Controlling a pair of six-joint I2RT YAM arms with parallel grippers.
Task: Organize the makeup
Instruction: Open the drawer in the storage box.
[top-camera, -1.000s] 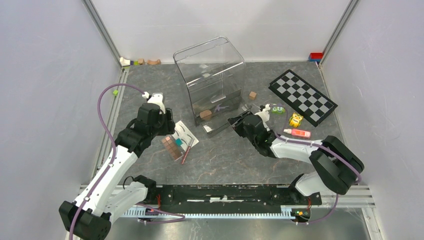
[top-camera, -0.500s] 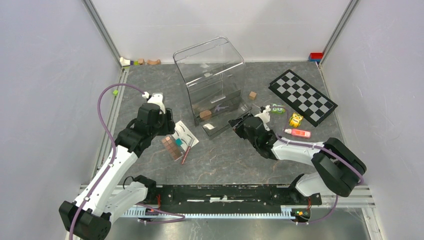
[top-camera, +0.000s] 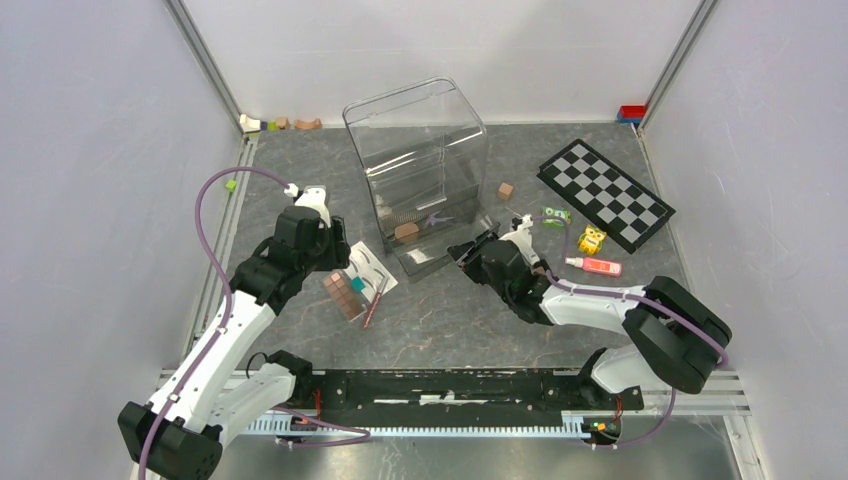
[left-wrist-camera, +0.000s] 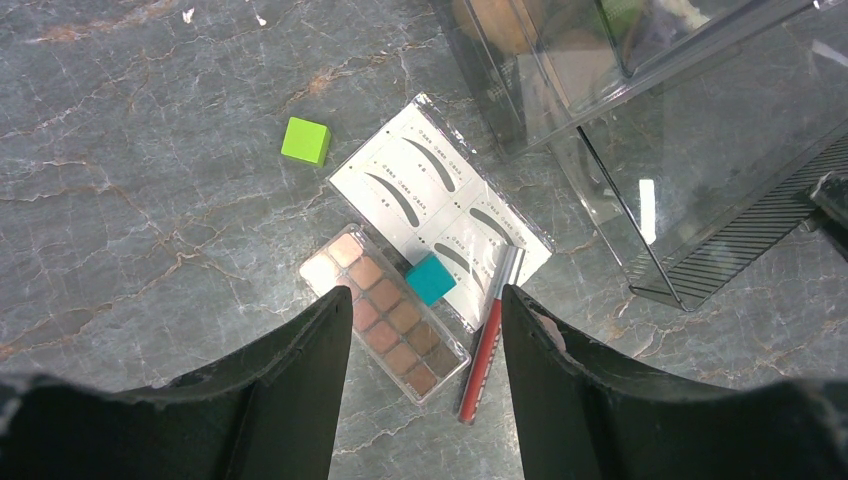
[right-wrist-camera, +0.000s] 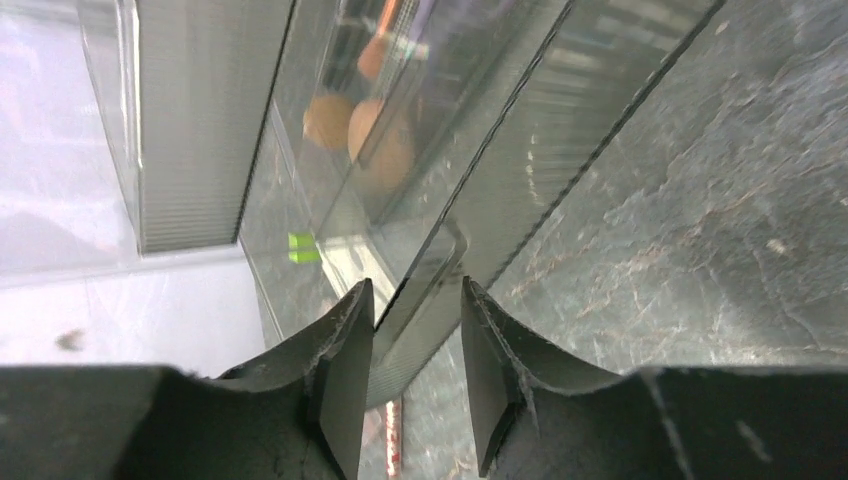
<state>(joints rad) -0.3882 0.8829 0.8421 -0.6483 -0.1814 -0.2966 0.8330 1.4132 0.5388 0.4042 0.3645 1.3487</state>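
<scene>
The left gripper (left-wrist-camera: 425, 295) hangs with jaws spread above the palette (left-wrist-camera: 385, 325), eyebrow card (left-wrist-camera: 420, 185) and red pencil (left-wrist-camera: 485, 350). The right gripper (right-wrist-camera: 415, 290) is opening at the clear box's low front edge; a peach sponge (right-wrist-camera: 385, 150) sits inside.

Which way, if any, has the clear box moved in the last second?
Yes, the clear box slid slightly left, away from the wooden cube.

We note: left arm (top-camera: 215, 345), right arm (top-camera: 590, 300), white shells, black joints. Lilac cable (top-camera: 199, 220) along each. Left gripper (left-wrist-camera: 425, 295) fingers (left-wrist-camera: 290, 390) matte black, tapered; right gripper (right-wrist-camera: 416, 290) same, edges scuffed grey. Black base rail (top-camera: 450, 385), white scuffs.
</scene>
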